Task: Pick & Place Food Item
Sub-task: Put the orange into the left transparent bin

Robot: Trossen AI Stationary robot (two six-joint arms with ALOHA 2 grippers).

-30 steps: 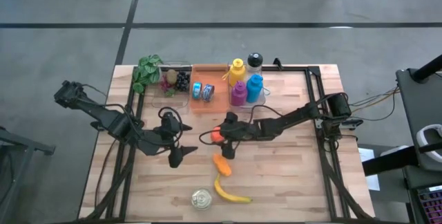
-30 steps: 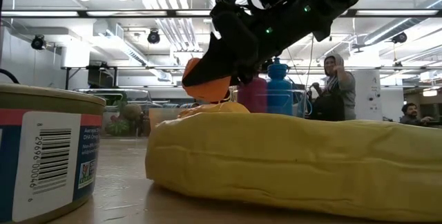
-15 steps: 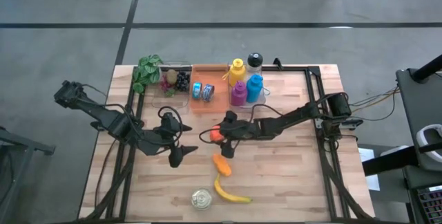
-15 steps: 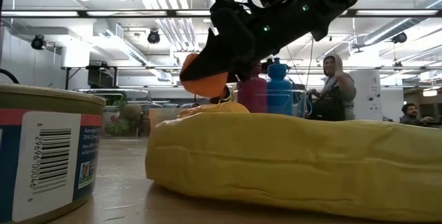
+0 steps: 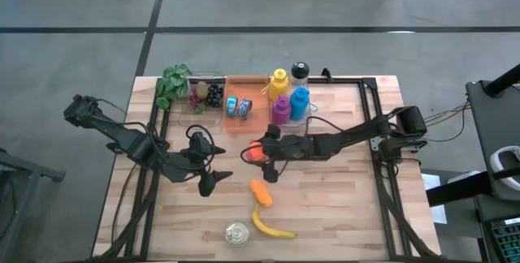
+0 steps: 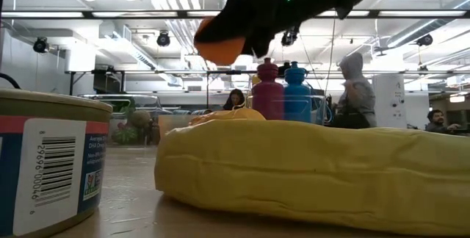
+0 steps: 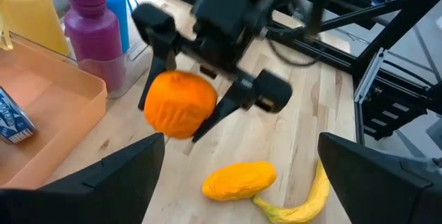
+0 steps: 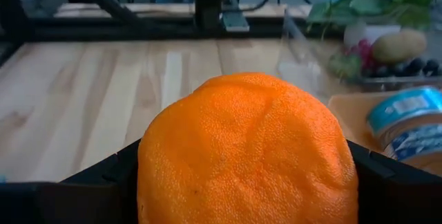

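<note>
High view, worktop (image 5: 341, 206) seen from above. We see the right gripper (image 5: 262, 153) near the worktop's middle, its fingers clamped on the orange (image 5: 254, 154), which is held clear of the wood. In the low view the orange (image 6: 220, 45) hangs high, above the level of the bottle tops. The left wrist view shows the orange (image 7: 181, 104) pinched between two dark fingers (image 7: 161, 41), and the right wrist view shows the orange (image 8: 247, 156) filling most of the frame between that arm's own fingers.

The left gripper (image 5: 208, 178) rests at 9 o'clock of the orange, over the wood; we see its fingers spread apart at the bottom corners of the left wrist view, with nothing between them.

At 6 o'clock of the orange lies a small orange-yellow fruit (image 5: 260, 192), and further toward 6 o'clock a banana (image 5: 270, 226) with a can (image 5: 237, 233) just beside it at 9 o'clock. At 12 o'clock of the orange stands an orange tray (image 5: 244, 122) holding two blue cans (image 5: 238, 107). At 3 o'clock of the tray stands a group of bottles (image 5: 289, 94): yellow, purple, blue and one with a black cap. At 9 o'clock of the tray is a clear bin (image 5: 205, 94) of produce, with a leafy plant (image 5: 172, 83) beside it.
</note>
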